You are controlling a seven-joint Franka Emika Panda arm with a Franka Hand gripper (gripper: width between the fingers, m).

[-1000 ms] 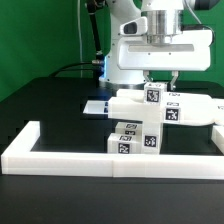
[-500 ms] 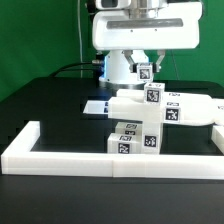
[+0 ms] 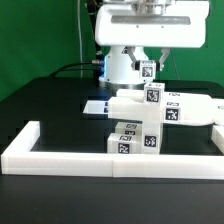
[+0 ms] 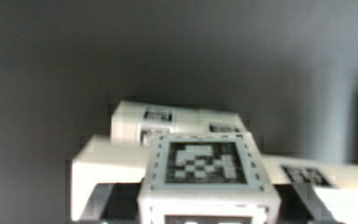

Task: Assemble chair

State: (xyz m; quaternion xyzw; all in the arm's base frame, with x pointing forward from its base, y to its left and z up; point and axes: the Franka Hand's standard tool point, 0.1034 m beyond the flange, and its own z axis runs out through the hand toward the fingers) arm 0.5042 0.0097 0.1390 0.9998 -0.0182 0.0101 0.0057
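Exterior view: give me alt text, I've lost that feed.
The gripper hangs above the table holding a small tagged white chair part. Below it, the partly assembled chair stands against the white border rail.

The arm hangs high, wrist downward (jaws closed on a small part).
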